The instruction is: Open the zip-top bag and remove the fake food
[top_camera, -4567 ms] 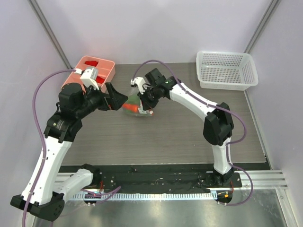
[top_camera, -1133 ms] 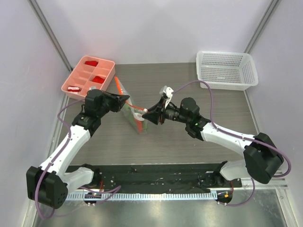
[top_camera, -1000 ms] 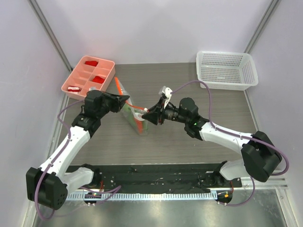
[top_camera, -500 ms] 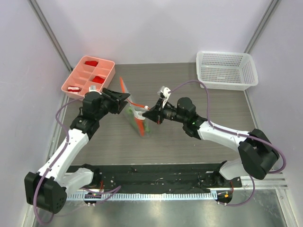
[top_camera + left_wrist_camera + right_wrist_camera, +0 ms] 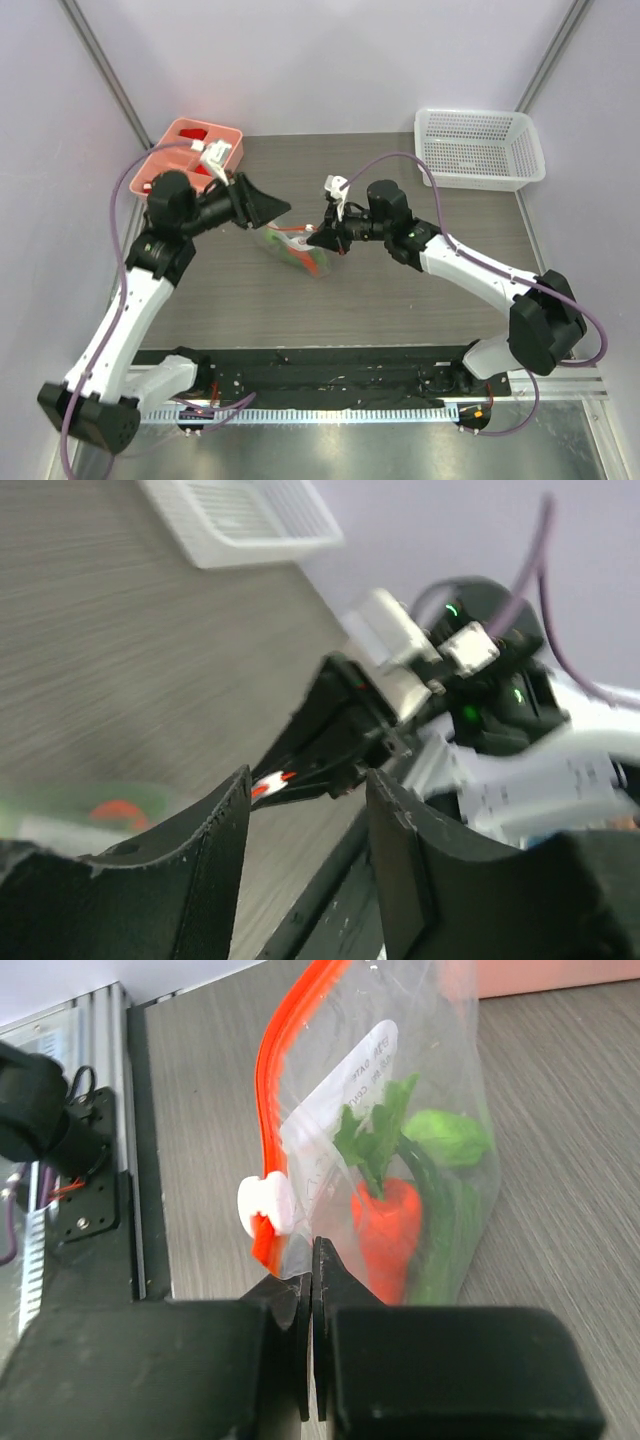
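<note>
- Where the two arms meet left of the centre of the table (image 5: 400,300), you find the zip-top bag (image 5: 292,246) between the two grippers. The top view does not show whether it rests on the tabletop.
- Right gripper (image 5: 323,238): its jaws are pressed together on the bag's clear plastic edge. They sit just below the white slider (image 5: 268,1205) that rides on the orange-red zip strip (image 5: 282,1050).
- Left gripper (image 5: 266,206): in your left wrist view its fingers (image 5: 190,870) stand well apart with nothing between them. The right gripper shows through the gap, and the bag is only a blur at the lower left.
- Fake food: several pieces lie inside the bag. An orange-red carrot (image 5: 388,1235) with green leaves sits in the middle, a light green piece (image 5: 447,1135) lies near it, and a darker green piece lies alongside the carrot.
- You cannot tell from these views whether the zip is parted.
- Pink compartment tray (image 5: 185,133): at the far left corner, partly behind the left arm.
- White mesh basket (image 5: 478,181): at the far right corner, well apart from the bag.
</note>
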### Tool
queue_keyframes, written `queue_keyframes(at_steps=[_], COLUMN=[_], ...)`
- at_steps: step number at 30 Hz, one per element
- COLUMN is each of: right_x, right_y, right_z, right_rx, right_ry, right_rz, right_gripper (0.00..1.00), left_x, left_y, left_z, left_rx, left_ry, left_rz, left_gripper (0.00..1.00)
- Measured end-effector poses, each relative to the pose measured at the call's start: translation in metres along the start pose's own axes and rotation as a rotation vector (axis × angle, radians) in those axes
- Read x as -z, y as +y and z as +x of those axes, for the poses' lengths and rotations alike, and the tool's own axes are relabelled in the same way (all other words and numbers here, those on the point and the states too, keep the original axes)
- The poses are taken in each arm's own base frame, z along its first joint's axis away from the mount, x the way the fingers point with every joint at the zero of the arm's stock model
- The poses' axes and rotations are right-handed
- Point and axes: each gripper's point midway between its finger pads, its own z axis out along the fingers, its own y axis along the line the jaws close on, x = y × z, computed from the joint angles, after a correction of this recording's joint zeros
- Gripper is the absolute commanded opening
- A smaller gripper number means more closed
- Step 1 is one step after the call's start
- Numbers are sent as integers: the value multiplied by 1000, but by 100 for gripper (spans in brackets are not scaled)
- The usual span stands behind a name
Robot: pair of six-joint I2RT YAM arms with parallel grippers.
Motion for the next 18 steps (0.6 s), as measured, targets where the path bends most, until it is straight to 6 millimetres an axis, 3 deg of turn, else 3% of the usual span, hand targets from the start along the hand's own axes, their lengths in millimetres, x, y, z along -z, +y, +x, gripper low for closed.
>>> queue_keyframes(at_steps=[2,4,5,8,18], right_x=[2,5,6,5,5], right_y=[1,2,2,0,8], right_z=[-1,-2,-2,-4,13], right_rx=[10,16,16,14,-62], right_ry=[24,49,61,86,160], right_rz=[-40,-72,-85,-115,-229], right_gripper=[1,1,1,1,1], left_x=[-10,-20,-22,-23,-22], left_y=[-19,-22,-21,-21,-15], left_z=[-6,2,8,25,57], left_rx=[-94,-171,-202,-270,-410], left_ry=[74,179,223,349,518], left_rz=[121,201,232,314,415], left_gripper=[49,50,57,65,61])
